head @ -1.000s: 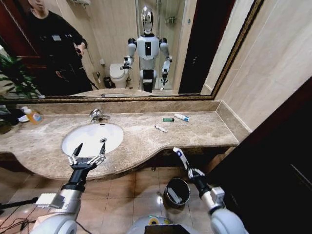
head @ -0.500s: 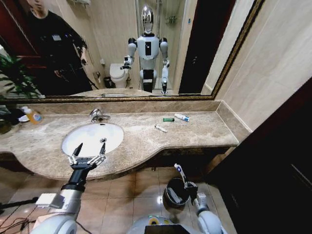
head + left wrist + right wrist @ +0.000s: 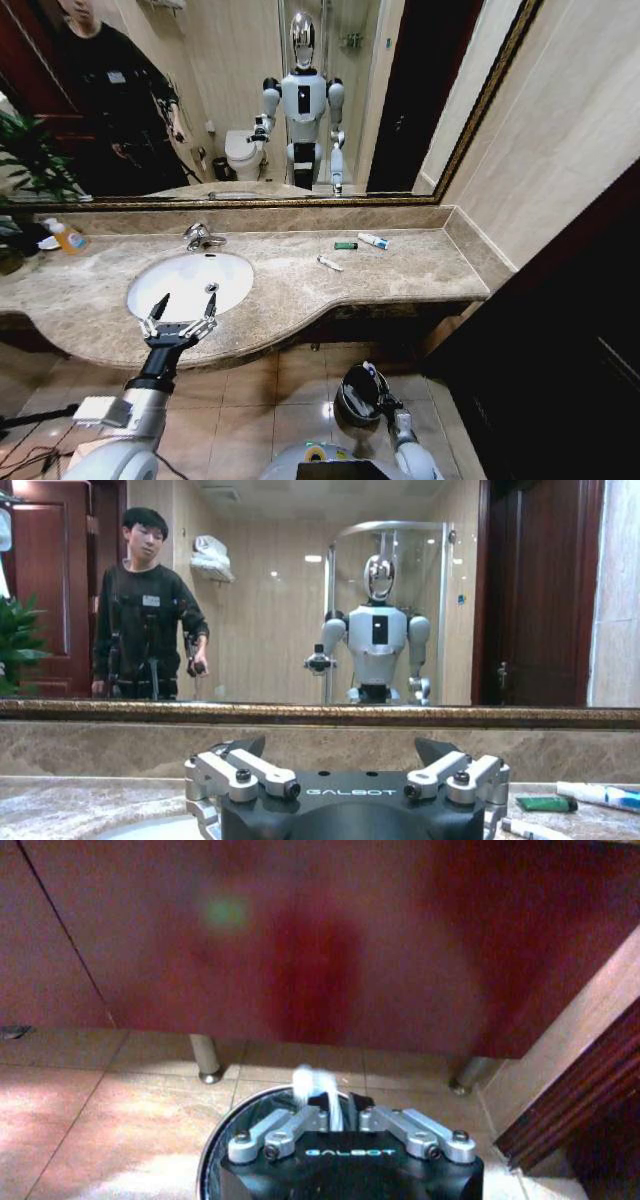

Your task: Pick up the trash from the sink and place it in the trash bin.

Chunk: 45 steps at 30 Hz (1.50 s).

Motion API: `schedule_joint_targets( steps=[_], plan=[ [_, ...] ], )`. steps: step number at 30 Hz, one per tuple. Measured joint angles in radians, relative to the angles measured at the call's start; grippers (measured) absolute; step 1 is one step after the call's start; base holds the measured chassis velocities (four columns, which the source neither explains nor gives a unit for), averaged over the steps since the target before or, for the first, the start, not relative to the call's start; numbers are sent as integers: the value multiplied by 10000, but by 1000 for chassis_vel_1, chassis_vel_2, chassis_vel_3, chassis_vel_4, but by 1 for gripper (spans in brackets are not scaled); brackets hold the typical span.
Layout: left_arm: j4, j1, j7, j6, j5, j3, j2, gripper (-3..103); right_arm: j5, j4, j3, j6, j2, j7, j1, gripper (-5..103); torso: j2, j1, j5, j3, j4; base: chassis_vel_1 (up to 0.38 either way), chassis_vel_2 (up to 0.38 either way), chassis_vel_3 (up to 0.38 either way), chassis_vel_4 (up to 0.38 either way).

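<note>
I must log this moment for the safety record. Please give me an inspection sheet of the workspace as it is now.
Surface: marble counter around a white sink.
Job's things: green piece, white-blue packet and small tube lie on the counter; trash bin on the floor.
Clutter: orange bottle at the counter's left end.
Grippers: left gripper over the sink's front rim, jaws open; right gripper over the bin, shut on a white packet.
Cables: dark cables on the floor, left.
Surroundings: wall mirror, tiled floor.

Warm indoor light, glare on floor tiles; wide-angle bending at edges, blurred red cabinet
</note>
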Motion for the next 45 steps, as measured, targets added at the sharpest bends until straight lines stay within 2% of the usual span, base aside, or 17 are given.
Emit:
schedule_joint_targets(
  steps=[1,3,4,7,8,11,14,16,17,19,20,21,23,25,28,38,45],
  plan=[
    [0,0,0,0,0,0,0,100,0,0,0,0,0,0,0,11,0,0,0,0,0,0,0,0,0],
    [0,0,0,0,0,0,0,100,-59,52,-14,9,59,15,-11,21,0,0,0,0,0,0,0,0,0],
    [0,0,0,0,0,0,0,100,-59,52,-14,9,59,15,-11,21,0,0,0,0,0,0,0,0,0],
    [0,0,0,0,0,0,0,100,-133,229,-49,1,87,71,-46,37,0,0,-1,0,0,0,0,0,0],
    [0,0,0,0,0,0,0,100,-133,229,-49,1,87,71,-46,37,0,0,-1,0,0,0,0,0,0],
    [0,0,0,0,0,0,0,100,-190,432,-89,-54,81,78,-90,54,0,0,0,0,0,0,0,0,0],
    [0,0,0,0,0,0,0,100,-215,521,-101,-83,102,90,-113,60,0,0,-1,0,0,0,0,0,0],
    [0,0,0,0,0,0,0,100,-238,669,-124,-160,146,90,-174,71,0,0,0,0,0,0,0,0,0],
    [0,0,0,0,0,0,0,100,-238,669,-124,-160,146,90,-174,71,0,0,0,0,0,0,0,0,0],
    [0,0,0,0,0,0,0,100,-246,794,-148,-233,180,81,-233,81,0,0,-1,0,0,0,0,0,0],
    [0,0,0,0,0,0,0,100,-255,823,-156,-247,196,79,-248,81,0,0,0,0,0,0,0,0,0],
    [-1,0,0,0,0,0,0,100,-272,857,-163,-265,217,77,-264,91,0,0,0,0,0,0,0,0,0],
    [0,0,0,-1,0,0,0,100,-278,861,-162,-267,225,77,-266,91,0,0,-1,0,0,0,0,0,0],
    [0,0,0,0,0,0,0,100,-311,860,-163,-270,241,78,-274,99,0,0,0,0,0,0,0,0,0],
    [-1,0,0,0,0,0,0,100,-318,856,-159,-270,242,82,-282,100,0,0,-1,0,0,0,0,0,0],
    [0,0,0,0,0,0,0,100,-294,1057,-129,-293,212,104,-408,100,0,0,0,0,0,0,0,0,0],
    [0,0,0,0,0,0,0,100,-113,2120,-61,-359,153,106,-861,100,0,0,0,0,0,0,0,0,0]
  ],
)
